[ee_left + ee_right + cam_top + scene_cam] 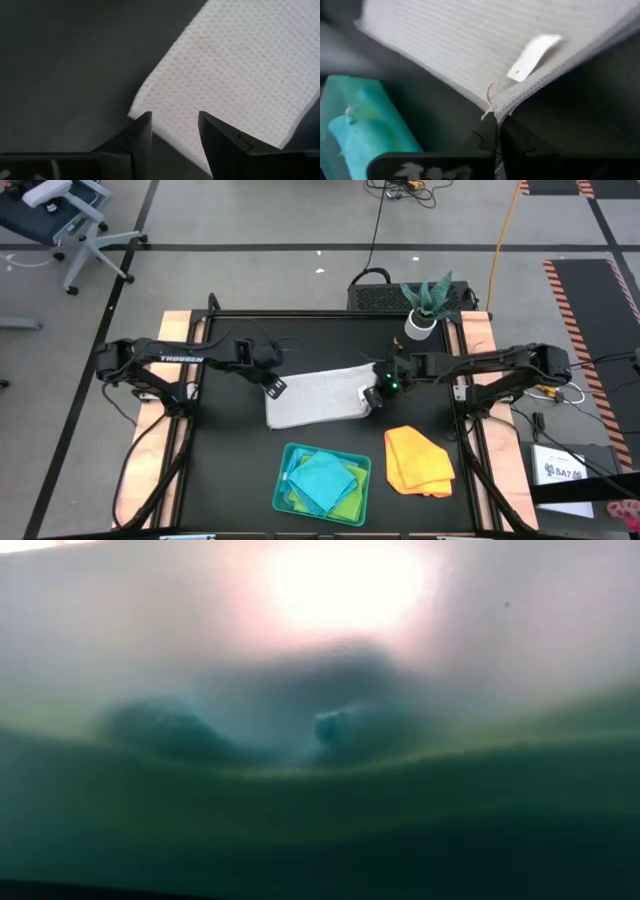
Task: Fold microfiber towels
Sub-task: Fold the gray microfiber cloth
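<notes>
A robotics lab or workshop: a black work table (240, 480) stands on a grey floor marked with dark tape lines, an office chair (62, 215) at far left, loose cables (385, 220) far behind, hazard-striped matting (580, 310) at right.

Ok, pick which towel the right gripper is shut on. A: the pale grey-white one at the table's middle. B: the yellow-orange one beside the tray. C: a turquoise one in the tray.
A: the right gripper has its jaws pinched on the corner of the pale grey-white towel, near its white tag.
</notes>
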`<state>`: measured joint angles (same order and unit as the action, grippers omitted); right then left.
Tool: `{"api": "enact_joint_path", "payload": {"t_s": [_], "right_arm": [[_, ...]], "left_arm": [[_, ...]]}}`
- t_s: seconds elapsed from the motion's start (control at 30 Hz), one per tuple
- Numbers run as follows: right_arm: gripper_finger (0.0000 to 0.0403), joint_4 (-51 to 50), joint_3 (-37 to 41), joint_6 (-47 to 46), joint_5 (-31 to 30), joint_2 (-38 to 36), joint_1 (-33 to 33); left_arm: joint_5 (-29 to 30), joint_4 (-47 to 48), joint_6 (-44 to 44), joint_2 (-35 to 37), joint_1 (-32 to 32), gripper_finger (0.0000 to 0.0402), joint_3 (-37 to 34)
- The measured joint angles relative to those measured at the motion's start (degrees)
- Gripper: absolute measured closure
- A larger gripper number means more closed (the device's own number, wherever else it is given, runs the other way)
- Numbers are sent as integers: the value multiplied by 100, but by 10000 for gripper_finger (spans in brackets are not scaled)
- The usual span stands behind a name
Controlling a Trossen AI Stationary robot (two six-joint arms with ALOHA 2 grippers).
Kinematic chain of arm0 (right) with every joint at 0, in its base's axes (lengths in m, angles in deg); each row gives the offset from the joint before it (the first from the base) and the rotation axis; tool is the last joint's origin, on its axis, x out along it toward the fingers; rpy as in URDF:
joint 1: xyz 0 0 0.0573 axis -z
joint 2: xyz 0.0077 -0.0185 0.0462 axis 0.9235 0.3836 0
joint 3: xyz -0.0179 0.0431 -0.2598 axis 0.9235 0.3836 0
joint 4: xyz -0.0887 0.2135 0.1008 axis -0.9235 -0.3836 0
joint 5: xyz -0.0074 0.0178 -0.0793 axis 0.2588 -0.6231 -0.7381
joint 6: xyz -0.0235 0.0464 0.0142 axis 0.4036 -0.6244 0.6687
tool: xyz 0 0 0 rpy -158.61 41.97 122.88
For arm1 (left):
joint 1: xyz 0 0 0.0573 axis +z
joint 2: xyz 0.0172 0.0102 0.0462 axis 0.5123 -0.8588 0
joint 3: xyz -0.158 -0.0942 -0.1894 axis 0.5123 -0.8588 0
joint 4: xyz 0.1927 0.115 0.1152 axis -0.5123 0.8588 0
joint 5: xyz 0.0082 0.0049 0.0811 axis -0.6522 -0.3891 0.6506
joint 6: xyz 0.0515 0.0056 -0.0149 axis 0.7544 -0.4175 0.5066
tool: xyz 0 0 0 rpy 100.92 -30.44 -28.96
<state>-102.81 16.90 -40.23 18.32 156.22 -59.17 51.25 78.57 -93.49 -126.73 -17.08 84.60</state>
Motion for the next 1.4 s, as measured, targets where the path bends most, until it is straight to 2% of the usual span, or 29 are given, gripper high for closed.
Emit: {"api": "enact_joint_path", "payload": {"t_s": [0.2, 0.43, 0.63, 0.9, 1.2, 1.4], "right_arm": [[403, -270, -1023, 828, 13, 610, 76], [403, -246, -1980, 1585, 702, 1633, 142], [403, -138, -2835, 2075, 1273, 2477, 188], [403, -99, -3889, 2626, 1805, 3090, 209], [403, -55, -4515, 2884, 2137, 3698, 218], [403, 515, -4868, 2819, 2561, 4144, 218]], "left_arm": [[246, 457, -87, 224, -5, 241, -3], [454, 802, -364, 477, -27, 241, -4], [757, 1524, -481, 700, -27, 241, -4], [973, 2409, -764, 791, -40, 241, -4], [988, 2619, -1151, 1139, -108, 241, -4], [991, 2854, -1485, 1681, -257, 241, -7]]}}
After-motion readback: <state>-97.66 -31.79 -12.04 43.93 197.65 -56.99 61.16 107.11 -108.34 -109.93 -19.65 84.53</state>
